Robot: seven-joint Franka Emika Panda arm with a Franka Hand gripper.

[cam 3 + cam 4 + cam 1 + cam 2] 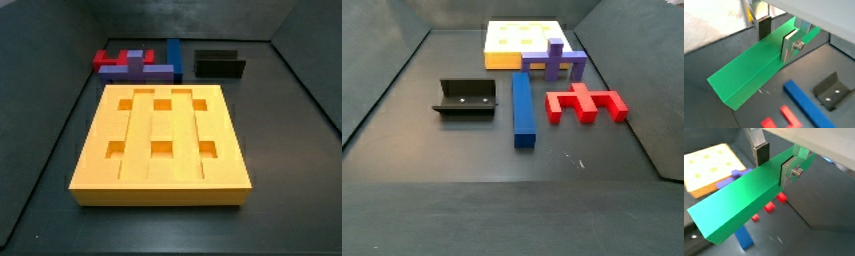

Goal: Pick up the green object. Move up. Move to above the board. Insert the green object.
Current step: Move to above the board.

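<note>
While it hangs above the dark surface, the long matte green rectangular bar shows plain flat faces and crisp edges in both wrist views, lifted clear of the pieces below. Its middle sits in the hand, whose silver plate fingers with dark pads pinch the bar's two long sides. Beyond it, the thick orange-yellow grooved board with square holes lies toward a far edge.
</note>
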